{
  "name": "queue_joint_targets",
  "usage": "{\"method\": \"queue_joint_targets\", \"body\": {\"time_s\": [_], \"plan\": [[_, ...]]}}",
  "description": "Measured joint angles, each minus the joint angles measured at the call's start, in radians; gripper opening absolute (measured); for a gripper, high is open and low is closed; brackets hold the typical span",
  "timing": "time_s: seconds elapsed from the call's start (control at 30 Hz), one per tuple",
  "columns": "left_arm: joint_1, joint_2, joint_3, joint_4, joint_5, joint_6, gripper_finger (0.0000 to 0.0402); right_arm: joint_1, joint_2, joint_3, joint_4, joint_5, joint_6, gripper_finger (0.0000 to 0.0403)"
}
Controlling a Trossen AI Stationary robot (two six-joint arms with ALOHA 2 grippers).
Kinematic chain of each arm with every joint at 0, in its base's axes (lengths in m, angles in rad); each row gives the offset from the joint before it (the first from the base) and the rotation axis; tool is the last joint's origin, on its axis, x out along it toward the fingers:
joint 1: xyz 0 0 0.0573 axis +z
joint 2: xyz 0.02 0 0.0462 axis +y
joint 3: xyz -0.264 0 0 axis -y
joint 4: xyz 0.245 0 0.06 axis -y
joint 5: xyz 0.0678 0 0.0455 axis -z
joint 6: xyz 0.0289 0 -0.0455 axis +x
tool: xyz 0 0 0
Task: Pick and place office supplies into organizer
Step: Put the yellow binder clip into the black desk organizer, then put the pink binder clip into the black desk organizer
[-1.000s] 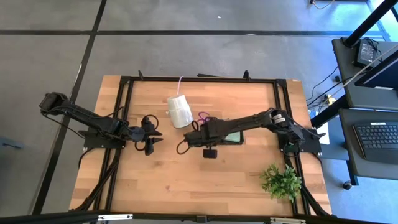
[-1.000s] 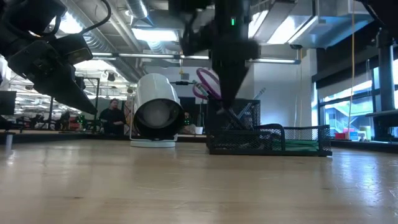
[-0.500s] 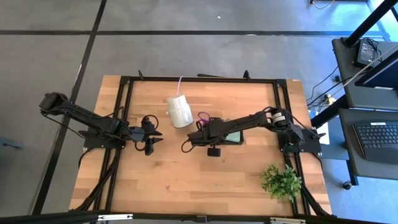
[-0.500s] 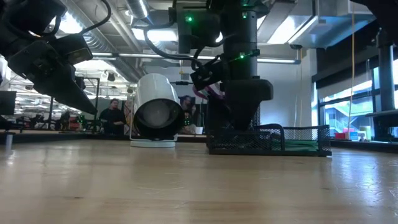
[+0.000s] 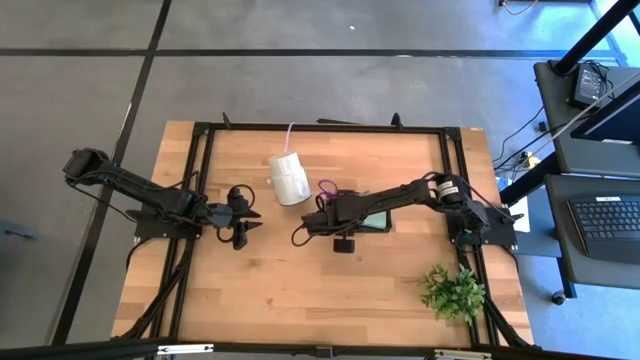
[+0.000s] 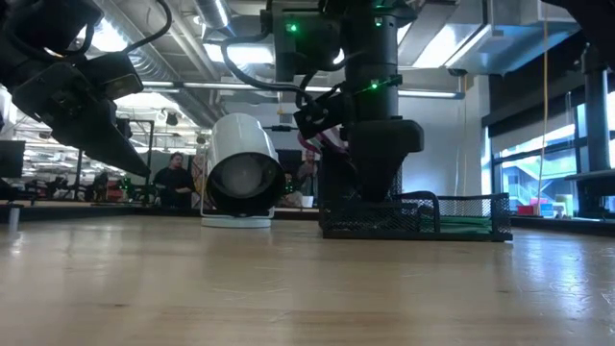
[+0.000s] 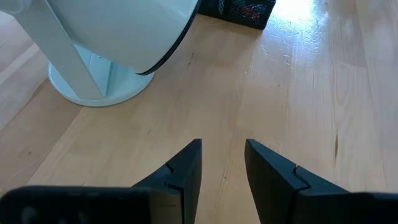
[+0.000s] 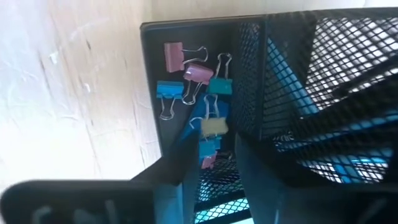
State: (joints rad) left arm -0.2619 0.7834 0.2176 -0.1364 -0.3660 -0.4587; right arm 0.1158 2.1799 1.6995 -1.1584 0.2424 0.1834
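The organizer (image 5: pixel 378 219), a black mesh tray, stands at mid-table; a green pad lies in its right part. Purple scissors handles (image 5: pixel 327 188) stick up at its left end. In the right wrist view several small binder clips (image 8: pixel 186 78), pink, blue, teal and cream, lie on the floor of one compartment (image 8: pixel 152 118). My right gripper (image 8: pixel 214 146) points down into that compartment, its fingers apart just over the clips; I see it touching none. My left gripper (image 7: pixel 222 149) hangs open over bare wood left of the white cylinder (image 5: pixel 288 178).
The white cylinder lies on its side on a round base (image 7: pixel 93 93), just left of the organizer and close ahead of my left gripper. A green plant (image 5: pixel 452 290) stands near the front right corner. A black frame (image 5: pixel 300 129) runs around the tabletop. People show beyond the table (image 6: pixel 175 178).
My right gripper has come down from above the organizer into its left compartment, then held still. The left arm has kept still.
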Motion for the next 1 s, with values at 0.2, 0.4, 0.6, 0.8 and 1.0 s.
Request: {"method": "queue_joint_targets", "body": {"time_s": [0.2, 0.4, 0.6, 0.8, 1.0], "plan": [[0.000, 0.000, 0.000, 0.000, 0.000, 0.000, 0.0116, 0.000, 0.004, 0.016, -0.007, -0.011, 0.003, 0.0143], [0.000, 0.000, 0.000, 0.001, 0.000, 0.000, 0.0116, 0.003, 0.005, 0.042, -0.042, -0.008, 0.035, 0.0158], [0.000, 0.000, 0.000, 0.005, 0.000, 0.000, 0.0116, 0.020, 0.005, 0.132, -0.110, -0.003, 0.073, 0.0157], [0.000, 0.000, 0.000, 0.005, 0.001, 0.000, 0.0116, 0.057, 0.005, 0.292, -0.124, -0.002, 0.091, 0.0157], [0.000, 0.000, 0.000, 0.019, 0.061, 0.094, 0.0124, 0.104, -0.018, 0.416, -0.086, 0.000, 0.049, 0.0157]]}}
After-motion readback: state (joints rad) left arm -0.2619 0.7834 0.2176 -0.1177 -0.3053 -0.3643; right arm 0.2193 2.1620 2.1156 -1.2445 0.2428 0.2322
